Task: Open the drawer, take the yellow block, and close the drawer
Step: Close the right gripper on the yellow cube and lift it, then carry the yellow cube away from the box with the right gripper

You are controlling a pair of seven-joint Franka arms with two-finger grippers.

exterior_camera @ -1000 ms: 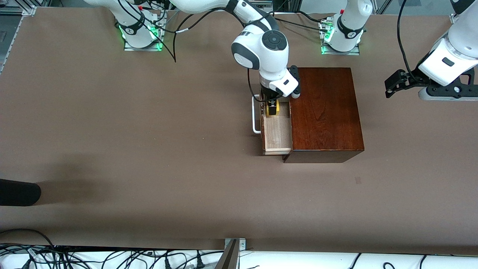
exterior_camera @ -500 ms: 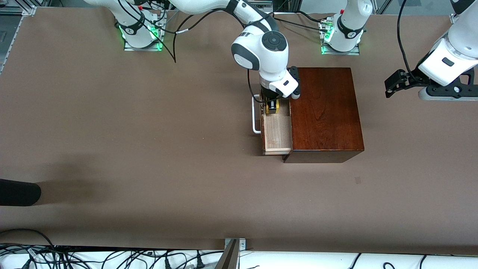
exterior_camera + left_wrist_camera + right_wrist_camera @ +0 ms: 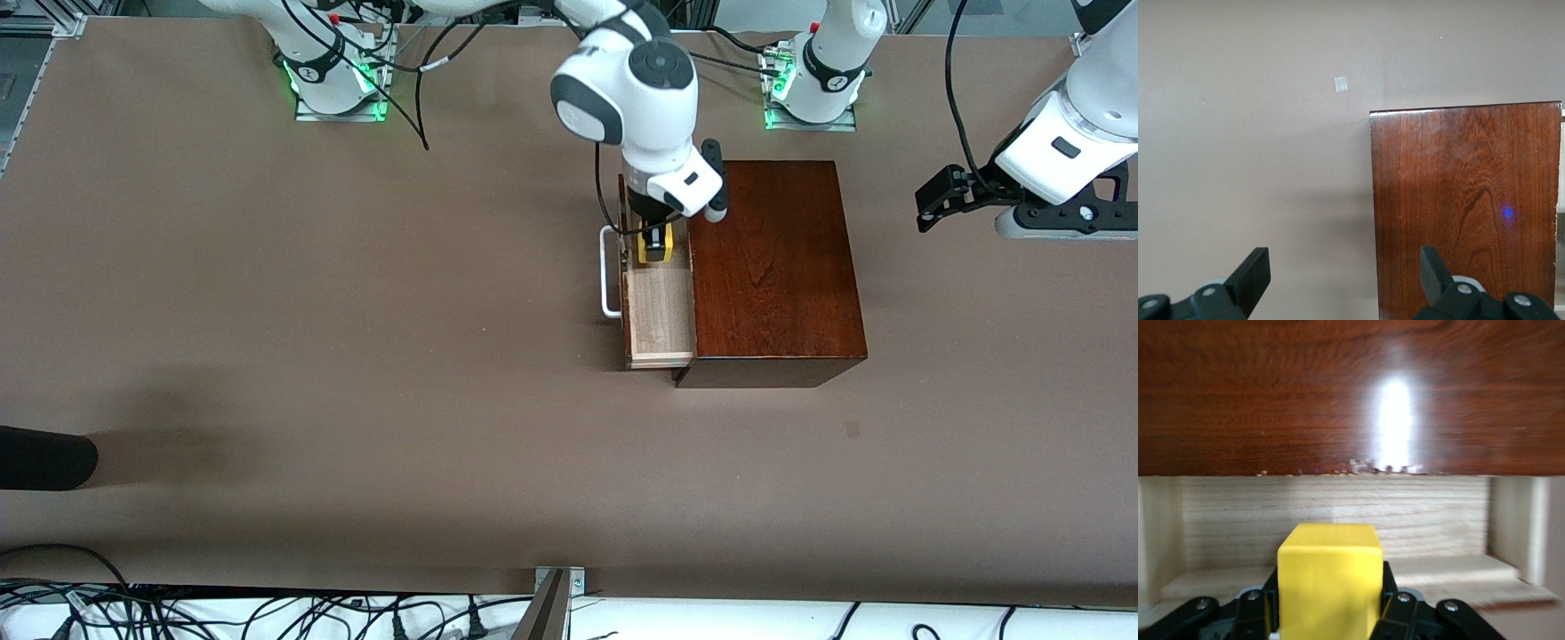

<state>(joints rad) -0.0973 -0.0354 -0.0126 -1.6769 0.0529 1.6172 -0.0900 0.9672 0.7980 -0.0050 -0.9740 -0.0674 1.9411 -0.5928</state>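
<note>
The dark mahogany box [image 3: 773, 267] stands mid-table with its drawer [image 3: 660, 320] pulled out toward the right arm's end, pale wood tray showing, white bar handle [image 3: 608, 274] on its front. My right gripper [image 3: 654, 251] is shut on the yellow block [image 3: 655, 244] and holds it above the drawer's end nearest the robot bases. In the right wrist view the yellow block [image 3: 1330, 577] sits between the black fingers, over the drawer tray [image 3: 1338, 513]. My left gripper [image 3: 933, 206] is open, waiting in the air at the left arm's end; its view shows the box top [image 3: 1465, 207].
A black object [image 3: 44, 458] lies at the table edge at the right arm's end. Cables and a metal bracket [image 3: 551, 604] run along the table edge nearest the camera. A small pale mark [image 3: 853, 429] is on the table, nearer the camera than the box.
My right gripper has risen out of the drawer with the yellow block in it and shifted slightly toward the box. The left arm has not moved.
</note>
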